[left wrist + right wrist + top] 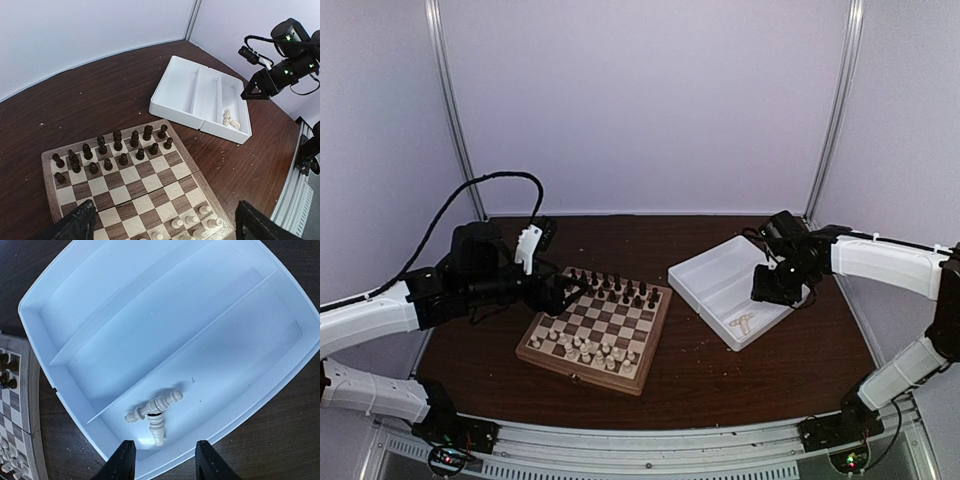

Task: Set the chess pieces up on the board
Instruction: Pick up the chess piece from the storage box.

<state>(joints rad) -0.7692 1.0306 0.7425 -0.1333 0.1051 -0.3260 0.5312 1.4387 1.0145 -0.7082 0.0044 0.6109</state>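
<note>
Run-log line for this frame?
left gripper: open, over board | right gripper: open, over tray | chess pieces: some lying in tray, others standing on board

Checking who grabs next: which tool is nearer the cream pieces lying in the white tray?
Right. The right tool hangs just above those pieces; the left tool is over the board.

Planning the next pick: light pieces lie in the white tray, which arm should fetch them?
Right. The right gripper, open, hangs just above the light pieces in the tray; the left gripper is over at the board.
</note>
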